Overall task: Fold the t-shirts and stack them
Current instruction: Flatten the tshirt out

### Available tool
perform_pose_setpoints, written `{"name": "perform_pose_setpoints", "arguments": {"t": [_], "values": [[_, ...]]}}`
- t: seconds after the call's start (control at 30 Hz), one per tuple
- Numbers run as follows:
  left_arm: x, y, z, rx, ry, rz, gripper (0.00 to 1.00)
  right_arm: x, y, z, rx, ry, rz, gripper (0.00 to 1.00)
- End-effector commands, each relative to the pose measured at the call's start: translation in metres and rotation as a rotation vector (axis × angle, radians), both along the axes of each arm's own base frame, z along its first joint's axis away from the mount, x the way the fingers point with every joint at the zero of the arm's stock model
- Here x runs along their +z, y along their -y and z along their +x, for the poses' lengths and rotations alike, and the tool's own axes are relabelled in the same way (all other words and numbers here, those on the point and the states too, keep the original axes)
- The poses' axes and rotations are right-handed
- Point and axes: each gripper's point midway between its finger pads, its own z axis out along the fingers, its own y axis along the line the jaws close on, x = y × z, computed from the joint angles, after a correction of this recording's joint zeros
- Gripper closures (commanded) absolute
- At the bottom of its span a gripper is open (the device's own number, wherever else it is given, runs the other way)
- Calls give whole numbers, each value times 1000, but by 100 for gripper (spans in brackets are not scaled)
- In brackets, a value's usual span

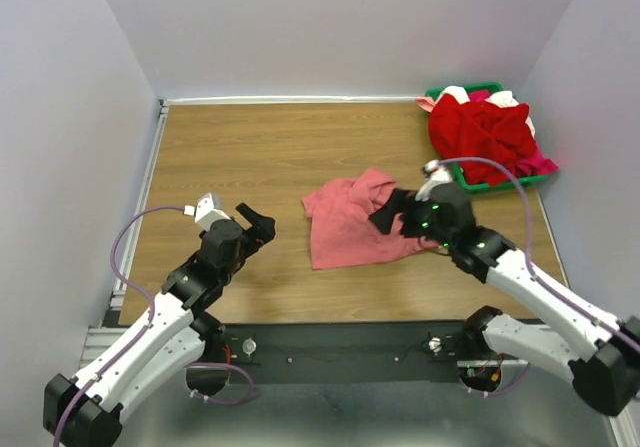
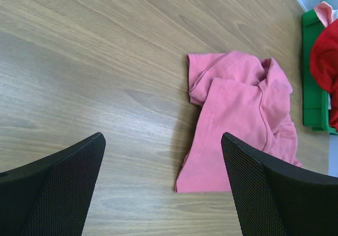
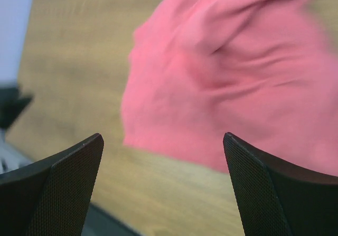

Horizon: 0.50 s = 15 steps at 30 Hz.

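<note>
Even bright light; blurred right-wrist view

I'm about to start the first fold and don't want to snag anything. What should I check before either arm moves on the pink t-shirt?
1. Right gripper open, gripping nothing: ok. It is above the right edge of the pink t-shirt.
2. Left gripper open, over the table left of the shirt: ok.
3. Pink t-shirt spread flat: not ok, bunched and creased.
4. Shirt apart from the green tray: ok.
5. Red t-shirt out of the way: ok, heaped in the tray.
6. Which side of the shirt faces up: cannot tell.
</note>
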Motion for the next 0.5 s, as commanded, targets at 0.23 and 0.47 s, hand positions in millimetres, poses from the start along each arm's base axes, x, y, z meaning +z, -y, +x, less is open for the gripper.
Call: {"name": "perform_pose_setpoints", "arguments": {"t": [0.23,0.47], "values": [[8,-13,-10,66,64,-91,1,-78,-160,-49,322,-107,-295,0],[5,-20,-21,75,95,-133,1,-119,-201,-44,281,-124,-510,0]]}}
